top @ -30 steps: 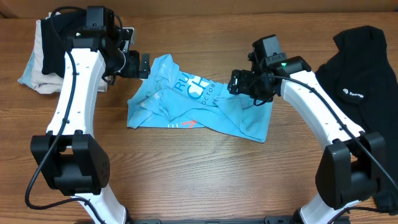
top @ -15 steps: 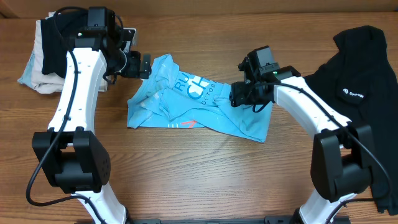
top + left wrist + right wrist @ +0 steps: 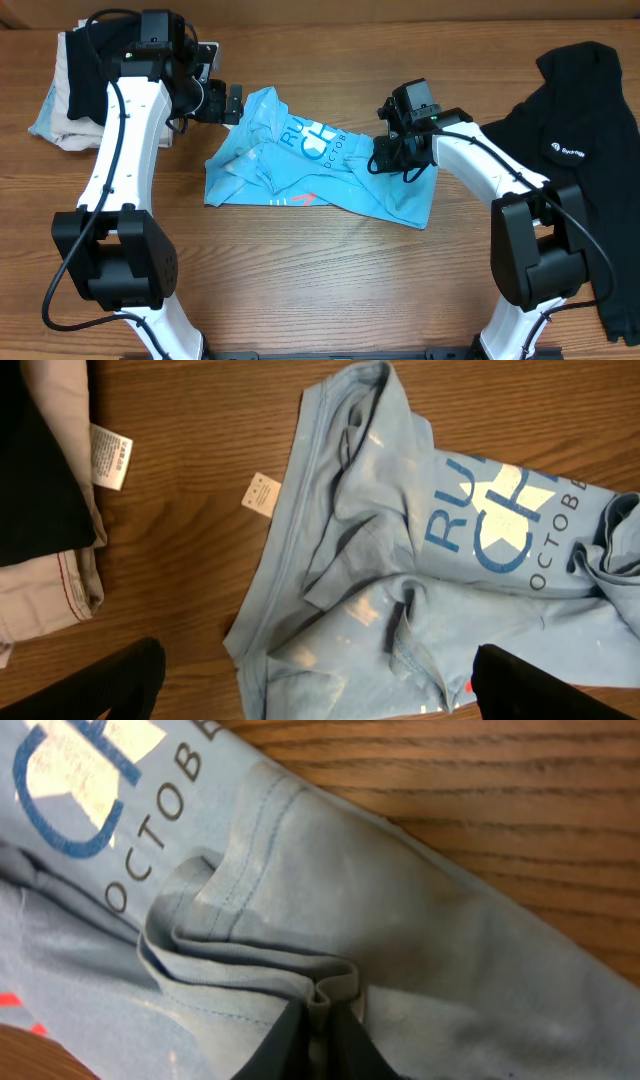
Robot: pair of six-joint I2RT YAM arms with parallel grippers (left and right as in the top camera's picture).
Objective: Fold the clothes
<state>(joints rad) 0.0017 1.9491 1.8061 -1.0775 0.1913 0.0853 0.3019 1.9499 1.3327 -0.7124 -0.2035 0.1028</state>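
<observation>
Brown wood-grain bench [image 3: 300, 300] runs under everything. In the right wrist view the right hand [image 3: 318, 1025] has its two dark fingers pressed together on a bunched ridge of cloth. They pinch several layers of stitched edge up from the blue T-shirt [image 3: 320, 170]. Around that pinch the fabric falls in soft pleats, with the printed lettering running off to one side. Seen from above, the grip sits on the shirt's right side, toward its far edge.

The shirt lies crumpled in the middle of the bench between the two arms. Its print faces up, and its edges are rumpled and turned over rather than spread flat. The left hand [image 3: 234, 104] hangs over the shirt's far left corner, fingers wide apart and nothing between them.

Farther out, a black garment [image 3: 580, 110] is heaped at the right side, well apart from the shirt. A stack of clothes [image 3: 55, 110] sits at the far left, behind the left arm.

The shirt looks thin, light and limp, so it should sag from any hold and drag across the wood rather than keep a shape. A pinch through several layers may haul up more than is wanted. The seamed edges look like the surest holds, one corner per hand, so that the cloth can be drawn flat.
</observation>
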